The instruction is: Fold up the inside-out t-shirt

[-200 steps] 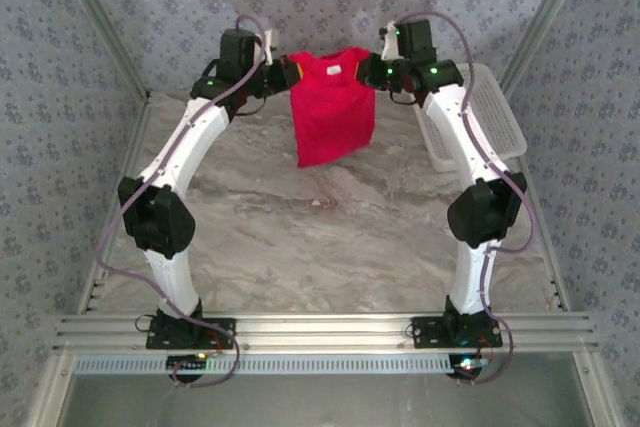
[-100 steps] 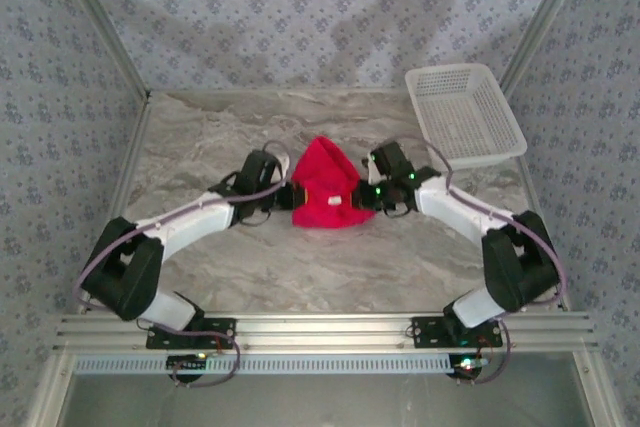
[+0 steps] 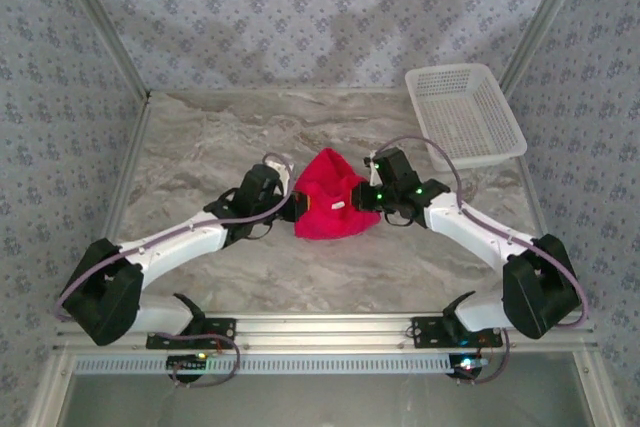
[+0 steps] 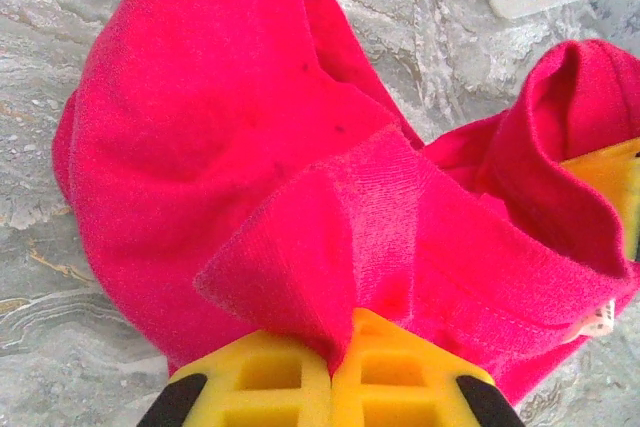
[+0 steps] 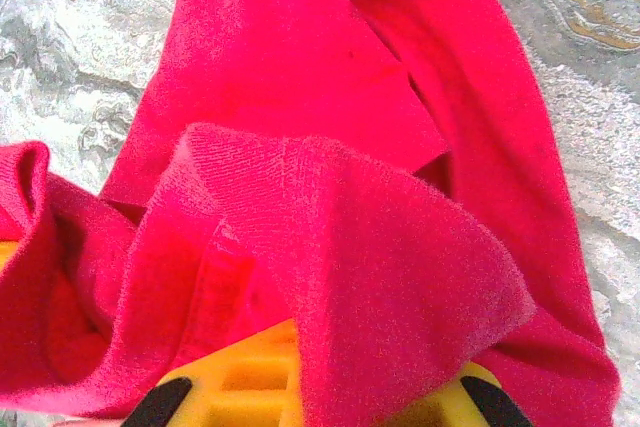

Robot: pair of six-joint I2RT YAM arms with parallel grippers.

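Clamping a pinch of red cloth between its yellow pads, the left pincer [image 4: 332, 375] sits low over the tabletop [image 3: 200, 142]. The right pincer [image 5: 305, 387] is likewise closed on a fold of the same cloth, which drapes over its pads. Between them lies the inside-out t-shirt [image 3: 330, 199], bunched into a soft mound near the middle of the tabletop. It is just right of the left pincer and just left of the right one, so neither arm is nearer. The held edge runs left to right from one pincer to the other and hangs slack. The rest of the shirt is heaped toward the far side of that line. Flattening it probably calls for both pincers to draw apart sideways until the edge is taut. A white mesh basket [image 3: 465, 112] stands well apart at the far right.
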